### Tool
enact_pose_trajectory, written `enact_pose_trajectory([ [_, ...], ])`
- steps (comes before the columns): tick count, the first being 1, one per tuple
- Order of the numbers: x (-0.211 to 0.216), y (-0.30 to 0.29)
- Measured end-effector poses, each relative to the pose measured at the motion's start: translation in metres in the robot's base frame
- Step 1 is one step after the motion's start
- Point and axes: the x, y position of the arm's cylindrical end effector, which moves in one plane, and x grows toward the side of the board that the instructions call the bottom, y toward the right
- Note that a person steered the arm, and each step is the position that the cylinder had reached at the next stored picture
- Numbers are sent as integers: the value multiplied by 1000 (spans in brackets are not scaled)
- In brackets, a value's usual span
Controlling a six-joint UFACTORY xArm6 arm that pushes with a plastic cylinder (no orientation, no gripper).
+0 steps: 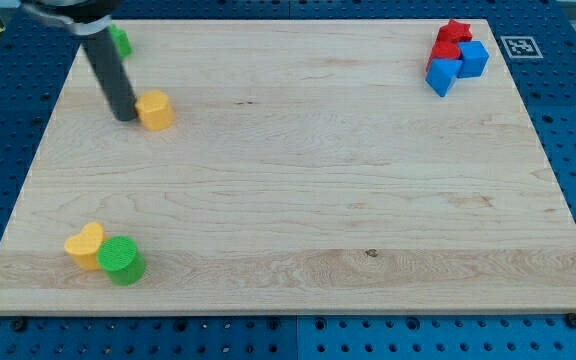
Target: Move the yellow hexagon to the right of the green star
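The yellow hexagon (155, 109) lies near the view's upper left on the wooden board (298, 200). My tip (126, 117) rests on the board just left of the hexagon, touching or nearly touching its left side. The green star (120, 41) sits at the board's top left corner, partly hidden behind the dark rod, above and left of the hexagon.
A yellow heart (85, 245) and a green cylinder (121, 260) sit together at the bottom left. At the top right, two red blocks (452, 38) and two blue blocks (442, 76) (474, 58) are clustered. A fiducial marker (518, 46) lies beyond the board's top right corner.
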Motion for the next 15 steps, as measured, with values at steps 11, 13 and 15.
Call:
enact_pose_trajectory([
  [11,8,55],
  [13,-36,55],
  [15,-36,55],
])
